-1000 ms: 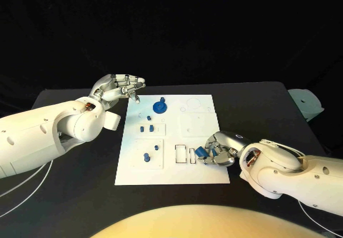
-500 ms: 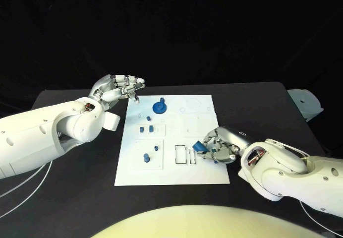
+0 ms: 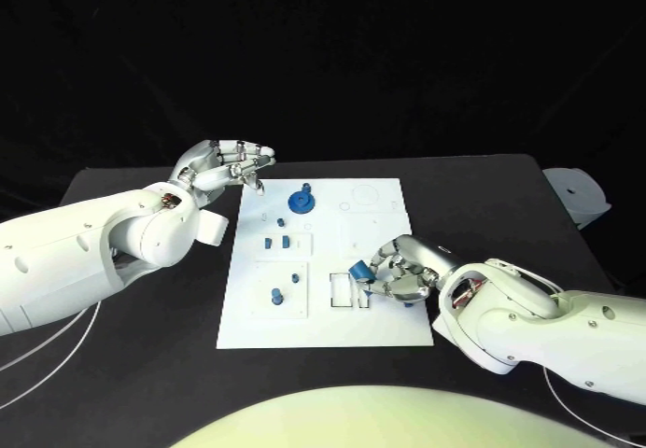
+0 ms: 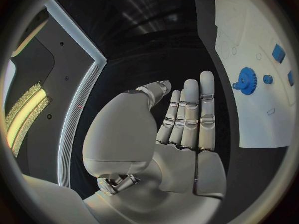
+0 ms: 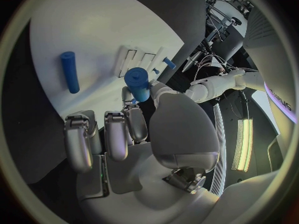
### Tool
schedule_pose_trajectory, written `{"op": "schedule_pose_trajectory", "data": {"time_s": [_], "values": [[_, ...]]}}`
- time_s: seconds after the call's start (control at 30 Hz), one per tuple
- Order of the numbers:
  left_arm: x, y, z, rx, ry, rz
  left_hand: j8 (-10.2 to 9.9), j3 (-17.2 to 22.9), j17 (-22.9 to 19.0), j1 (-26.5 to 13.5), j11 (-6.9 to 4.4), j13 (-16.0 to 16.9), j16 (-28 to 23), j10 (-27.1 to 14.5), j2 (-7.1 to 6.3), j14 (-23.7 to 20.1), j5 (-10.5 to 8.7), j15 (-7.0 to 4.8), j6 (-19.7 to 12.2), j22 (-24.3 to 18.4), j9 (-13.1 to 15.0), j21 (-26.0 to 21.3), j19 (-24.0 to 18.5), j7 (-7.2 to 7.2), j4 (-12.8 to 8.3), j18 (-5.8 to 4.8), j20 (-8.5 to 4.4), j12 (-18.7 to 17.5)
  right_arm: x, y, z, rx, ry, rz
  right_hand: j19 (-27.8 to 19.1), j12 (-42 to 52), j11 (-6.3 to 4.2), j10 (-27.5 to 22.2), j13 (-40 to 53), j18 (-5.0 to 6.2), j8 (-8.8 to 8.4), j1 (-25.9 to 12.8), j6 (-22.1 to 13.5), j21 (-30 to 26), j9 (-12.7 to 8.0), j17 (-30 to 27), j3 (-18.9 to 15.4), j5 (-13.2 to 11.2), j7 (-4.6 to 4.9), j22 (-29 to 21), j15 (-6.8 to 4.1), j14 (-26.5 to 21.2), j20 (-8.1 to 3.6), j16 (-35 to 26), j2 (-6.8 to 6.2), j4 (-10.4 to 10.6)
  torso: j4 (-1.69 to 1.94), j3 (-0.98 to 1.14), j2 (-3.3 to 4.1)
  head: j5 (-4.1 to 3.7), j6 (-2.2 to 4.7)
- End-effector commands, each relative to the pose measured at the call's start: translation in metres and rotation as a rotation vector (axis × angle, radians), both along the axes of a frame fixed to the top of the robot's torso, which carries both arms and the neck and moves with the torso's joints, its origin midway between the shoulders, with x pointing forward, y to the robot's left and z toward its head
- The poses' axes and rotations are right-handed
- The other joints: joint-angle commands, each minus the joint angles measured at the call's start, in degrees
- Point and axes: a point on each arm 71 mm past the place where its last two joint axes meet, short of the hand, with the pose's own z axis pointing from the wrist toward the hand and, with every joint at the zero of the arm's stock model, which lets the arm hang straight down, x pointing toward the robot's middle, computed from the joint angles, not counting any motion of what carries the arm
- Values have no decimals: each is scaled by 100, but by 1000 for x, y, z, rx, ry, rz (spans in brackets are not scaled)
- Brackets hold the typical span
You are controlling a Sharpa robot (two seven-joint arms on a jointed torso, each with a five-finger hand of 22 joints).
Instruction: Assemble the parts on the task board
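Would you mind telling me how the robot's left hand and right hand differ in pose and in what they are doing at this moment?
The right hand pinches a blue cylinder over the task board; the left hand holds nothing. The right hand is above the board's near right part, by the rectangular slots; the left hand hovers off the board's far left corner. In the left wrist view the left hand's fingers lie side by side. Both are silver, on white arms.

The head camera looks down on the task board (image 3: 323,261); both wrist cameras, close behind their hands, share it.
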Motion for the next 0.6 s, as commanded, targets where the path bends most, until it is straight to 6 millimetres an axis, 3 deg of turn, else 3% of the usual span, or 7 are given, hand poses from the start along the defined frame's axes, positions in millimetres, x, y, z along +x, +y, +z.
{"op": "schedule_pose_trajectory", "data": {"time_s": [0.03,0.27,0.6], "values": [[-1,-3,1,-12,-4,-15,26,-8,-9,32,12,-5,-4,-33,18,-32,33,12,-11,-4,9,-25,9,8,-15,39,26,21,-1,7,-5,15,52,18,582,16,-17,35,249,-30,101,-90,202,-11,53,677,-19,19,-137,1497,-44,456,-43,14,21,25,11,3,1,3,-8],[-1,-4,1,-13,-4,-16,26,-8,-9,32,12,-5,-4,-33,18,-32,33,12,-11,-4,9,-25,9,8,-15,39,26,21,1,20,-8,16,72,37,594,24,-60,68,274,-37,195,-338,323,19,94,693,-81,-22,-190,1506,-77,460,-68,21,52,23,2,1,1,11,-18],[-1,-4,1,-13,-3,-16,26,-8,-9,32,12,-5,-4,-33,18,-32,33,12,-11,-4,9,-25,9,8,-15,39,26,21,5,24,-14,-11,95,37,597,-16,-110,81,256,-38,304,-557,426,25,143,702,-134,-55,-248,1508,-119,462,-103,24,97,26,-7,3,6,40,-20]]}}
